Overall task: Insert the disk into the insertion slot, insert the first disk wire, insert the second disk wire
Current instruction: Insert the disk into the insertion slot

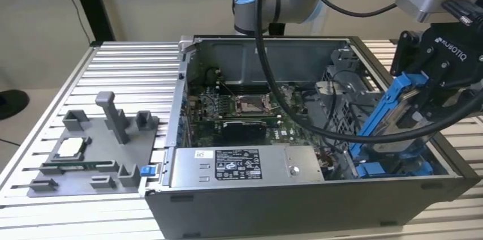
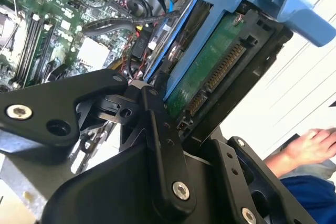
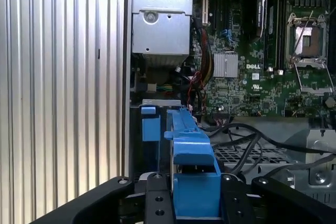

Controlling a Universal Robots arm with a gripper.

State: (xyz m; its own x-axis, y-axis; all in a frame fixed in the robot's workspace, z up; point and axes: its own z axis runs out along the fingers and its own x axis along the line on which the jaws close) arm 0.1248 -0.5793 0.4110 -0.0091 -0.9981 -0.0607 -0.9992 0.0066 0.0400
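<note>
While clenching the disk (image 1: 383, 110) by its blue carrier frame, the pincer (image 1: 425, 101) is holding it steeply tilted over the insertion slot (image 1: 392, 167) at the exterior view's right of the computer case (image 1: 302, 209), seemingly so its lower end is entering first.

Pincer (image 1: 419, 104) tight on the disk (image 1: 382, 112), tilted

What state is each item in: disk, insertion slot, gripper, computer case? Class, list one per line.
disk: tilted, gripped, not yet seated.
insertion slot: no disk seated, blue rails exposed.
gripper: shut on the disk.
computer case: open, side panel off.
</note>
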